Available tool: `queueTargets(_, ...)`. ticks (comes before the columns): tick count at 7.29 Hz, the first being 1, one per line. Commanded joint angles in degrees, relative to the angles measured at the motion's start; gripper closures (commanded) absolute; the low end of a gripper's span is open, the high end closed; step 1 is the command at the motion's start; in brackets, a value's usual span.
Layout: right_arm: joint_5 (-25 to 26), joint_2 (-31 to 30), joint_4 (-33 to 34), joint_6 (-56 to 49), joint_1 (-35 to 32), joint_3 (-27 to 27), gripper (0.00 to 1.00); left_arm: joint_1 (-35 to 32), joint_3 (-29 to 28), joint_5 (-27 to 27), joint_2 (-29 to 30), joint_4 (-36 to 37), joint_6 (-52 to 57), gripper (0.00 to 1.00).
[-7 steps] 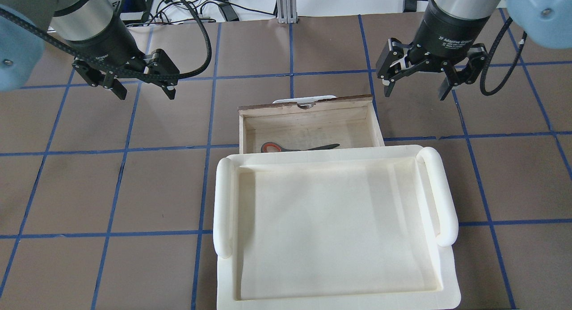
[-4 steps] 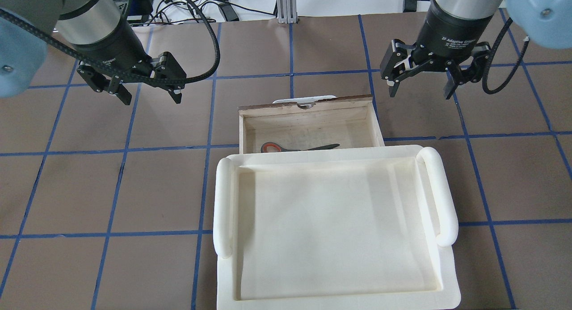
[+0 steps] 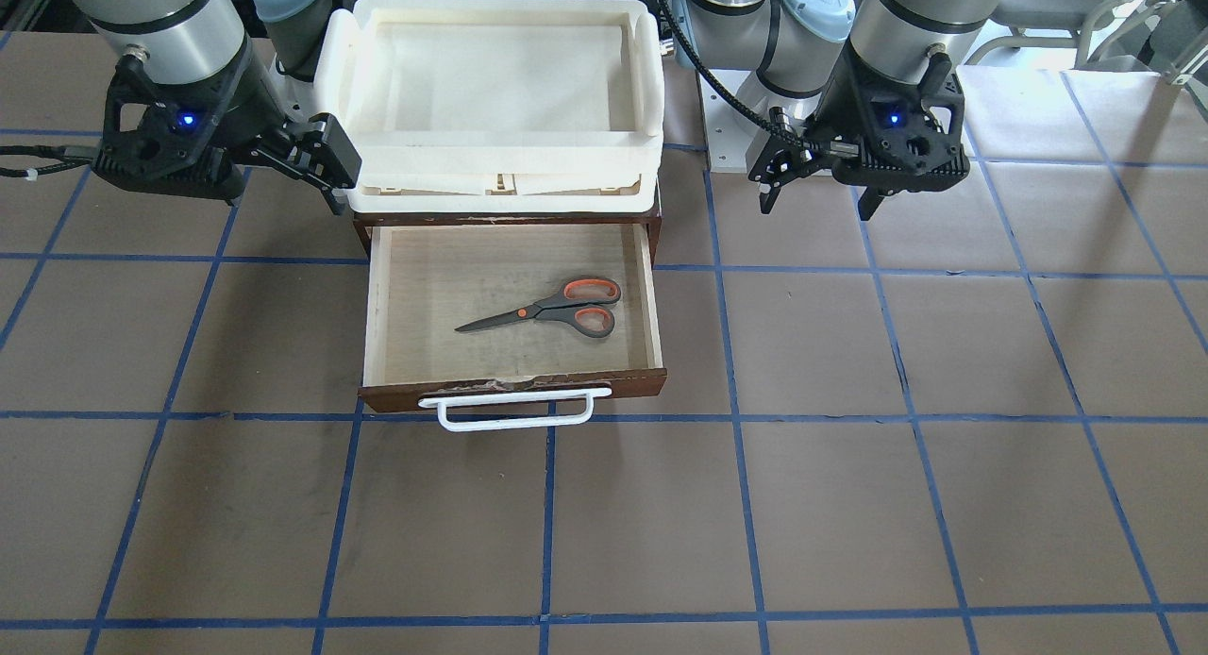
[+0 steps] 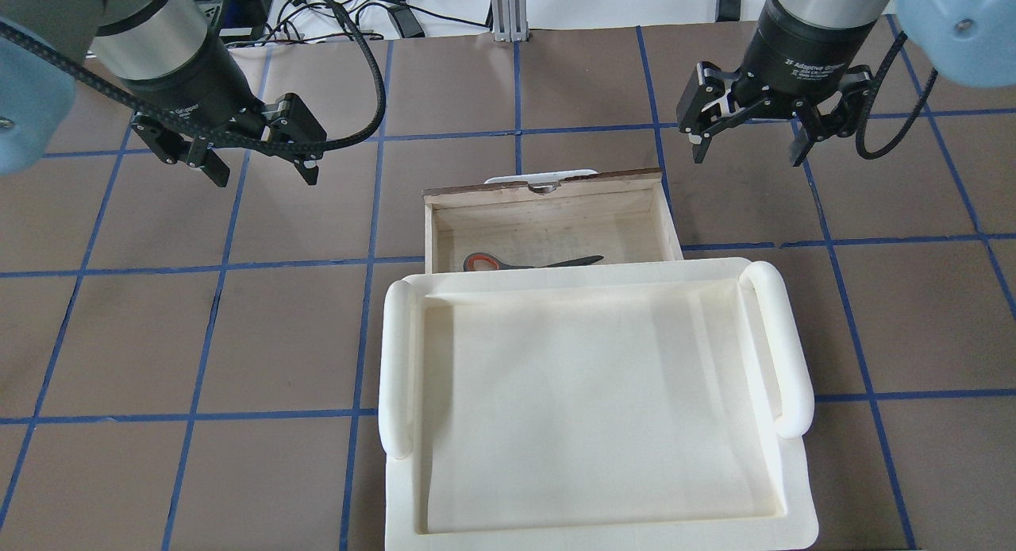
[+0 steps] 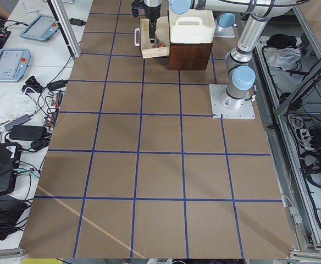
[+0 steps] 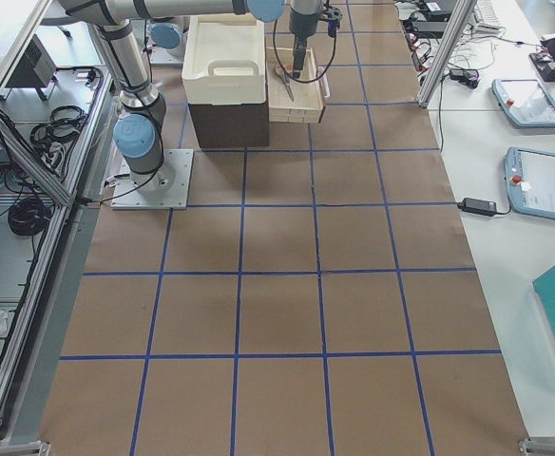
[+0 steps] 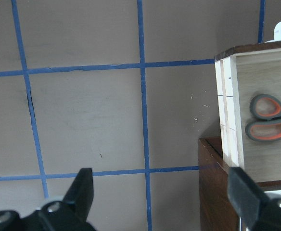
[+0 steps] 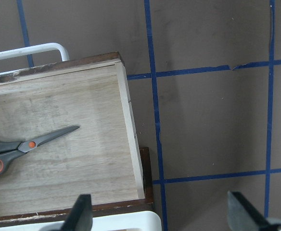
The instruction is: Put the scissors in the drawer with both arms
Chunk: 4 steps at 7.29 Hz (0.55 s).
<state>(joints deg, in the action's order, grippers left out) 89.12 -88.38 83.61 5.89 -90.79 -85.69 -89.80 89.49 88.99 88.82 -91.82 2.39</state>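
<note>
the scissors (image 3: 547,310) lay flat inside the open drawer (image 3: 642,383), their long axis across it, with blades toward the robot's right and loops toward its left. the left gripper (image 4: 263,174) and right gripper (image 4: 746,156) hung empty with fingers spread, flanking the drawer, the right one nearer to it.

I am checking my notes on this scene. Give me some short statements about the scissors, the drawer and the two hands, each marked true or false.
1. The small grey-handled scissors with orange-lined loops lie inside the shallow pale plywood drawer. True.
2. The drawer is pushed shut. False: it stands pulled open.
3. The left hand grips the scissors. False: it is open, beside the drawer.
4. The cream-white foam tray sits on the dark brown wooden box. True.
5. The right hand holds the white bar handle. False: it is open, apart from it.
</note>
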Motion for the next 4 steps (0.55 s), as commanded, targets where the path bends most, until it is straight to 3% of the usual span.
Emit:
queueTargets(1,0.0,0.1,0.1,0.0,0.0,0.0,0.00,0.2,0.2,0.0,-0.1,0.0,0.2,0.00)
queueTargets(4,0.0,0.1,0.1,0.0,0.0,0.0,0.00,0.2,0.5,-0.3,-0.1,0.4,0.2,0.00)
